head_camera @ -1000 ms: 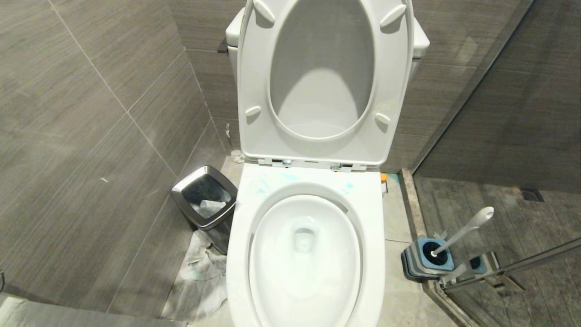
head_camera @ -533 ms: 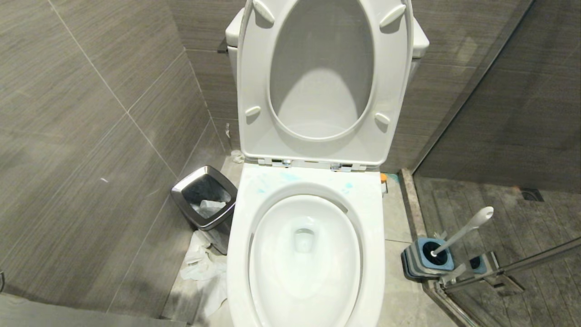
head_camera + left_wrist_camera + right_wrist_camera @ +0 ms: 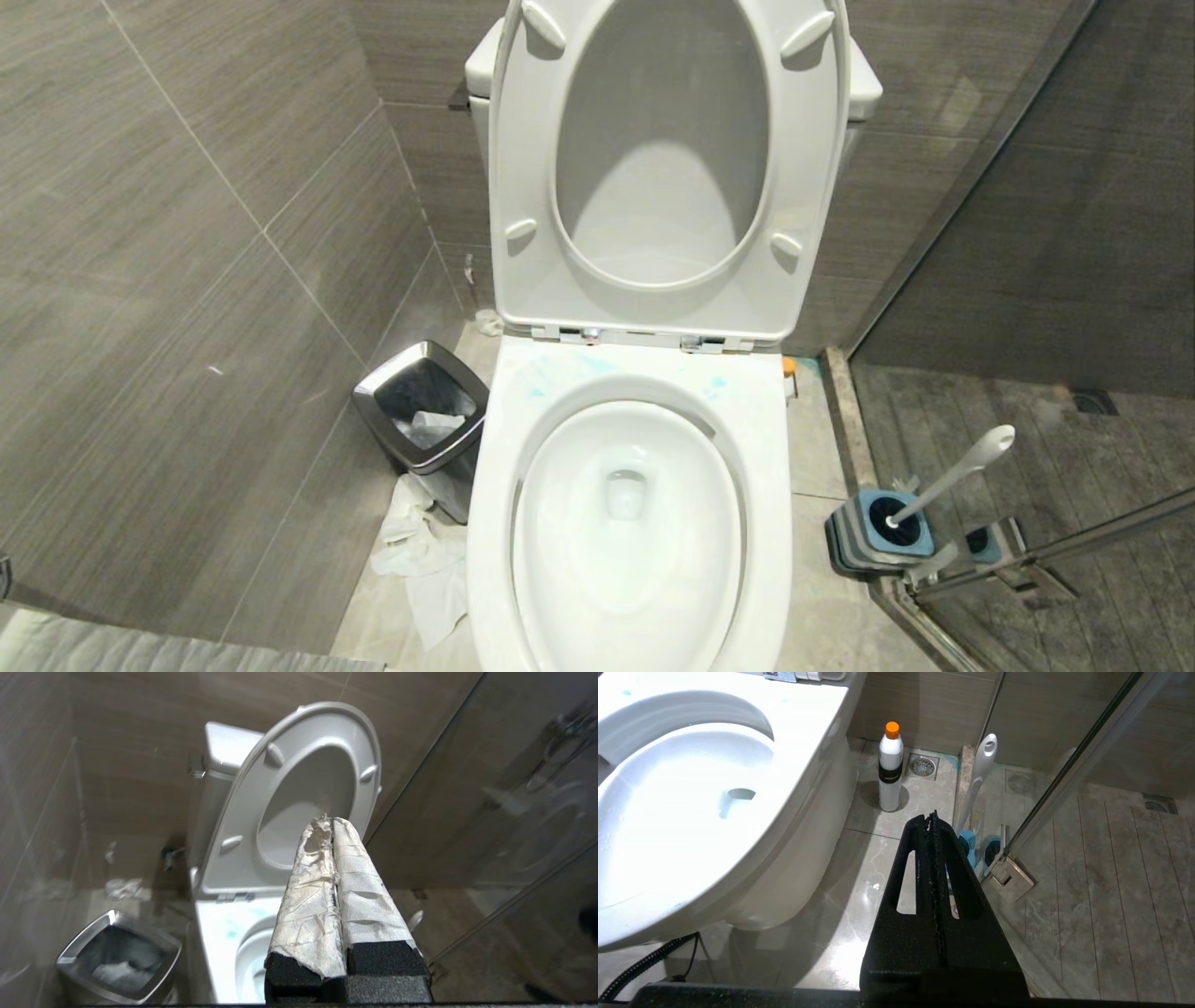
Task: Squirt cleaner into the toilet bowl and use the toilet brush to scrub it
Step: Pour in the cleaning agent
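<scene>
A: What is seen left of the toilet bowl (image 3: 630, 523)?

B: A chrome-rimmed bin (image 3: 422, 411) and crumpled paper (image 3: 425, 560). The left gripper (image 3: 332, 823), paper-wrapped, is pressed shut on nothing above the bowl.

A: And right of the bowl?

B: The cleaner (image 3: 891, 767) is stood upright on the floor just beside the bowl. Further right, the toilet brush (image 3: 978, 777) is leaned in its holder (image 3: 878, 532). The right gripper (image 3: 932, 816), closed and empty, is judged nearer both.

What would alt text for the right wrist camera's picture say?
The shut black right gripper hangs above a grey tiled floor, beside the white toilet bowl. Ahead stand the cleaner and the toilet brush in its blue holder.
</scene>
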`<state>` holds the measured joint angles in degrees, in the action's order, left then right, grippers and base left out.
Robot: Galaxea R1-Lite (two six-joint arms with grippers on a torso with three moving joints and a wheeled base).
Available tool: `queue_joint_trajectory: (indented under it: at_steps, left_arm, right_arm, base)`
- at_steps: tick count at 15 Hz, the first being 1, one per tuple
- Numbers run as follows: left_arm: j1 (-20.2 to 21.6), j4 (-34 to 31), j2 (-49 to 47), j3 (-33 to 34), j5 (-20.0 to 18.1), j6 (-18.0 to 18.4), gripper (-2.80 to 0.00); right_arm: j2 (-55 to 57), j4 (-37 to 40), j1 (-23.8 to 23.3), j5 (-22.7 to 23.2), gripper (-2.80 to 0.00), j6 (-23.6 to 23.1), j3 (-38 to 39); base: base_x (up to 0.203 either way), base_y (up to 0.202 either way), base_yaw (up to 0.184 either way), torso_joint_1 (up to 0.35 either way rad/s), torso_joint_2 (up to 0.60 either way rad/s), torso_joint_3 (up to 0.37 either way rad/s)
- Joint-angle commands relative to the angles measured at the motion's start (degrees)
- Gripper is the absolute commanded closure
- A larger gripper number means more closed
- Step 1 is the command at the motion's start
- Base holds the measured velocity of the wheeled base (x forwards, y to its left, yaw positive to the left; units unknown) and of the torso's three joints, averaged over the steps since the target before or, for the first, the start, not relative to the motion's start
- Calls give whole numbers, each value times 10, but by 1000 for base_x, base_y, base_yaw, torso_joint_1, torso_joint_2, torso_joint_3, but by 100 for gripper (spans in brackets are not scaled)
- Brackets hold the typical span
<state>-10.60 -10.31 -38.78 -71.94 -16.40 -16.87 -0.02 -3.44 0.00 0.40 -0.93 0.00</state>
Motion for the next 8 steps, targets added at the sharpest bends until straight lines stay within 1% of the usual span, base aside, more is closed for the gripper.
queue_joint_trajectory:
  at_steps: [1, 2, 5, 7, 8]
  left_arm:
    - [21, -1, 116, 92, -1, 7, 0]
    - [32, -1, 146, 128, -1, 10, 0]
    - [73, 3, 213, 207, -3, 13, 0]
    - [83, 6, 247, 257, -2, 19, 0]
    - [89, 7, 264, 283, -1, 28, 0]
  right_arm:
    - [0, 0, 0, 0, 0, 0, 14]
    - [0, 0, 0, 0, 0, 0, 14]
    - [0, -1, 0, 0, 0, 0, 14]
    - [0, 0, 0, 0, 0, -1, 14]
    - [0, 0, 0, 0, 0, 0, 14]
  base:
    - [0, 0, 0, 0, 0, 0]
    - [0, 0, 0, 0, 0, 0]
    - [0, 0, 0, 0, 0, 0]
    - [0, 0, 0, 0, 0, 0]
    - [0, 0, 0, 0, 0, 0]
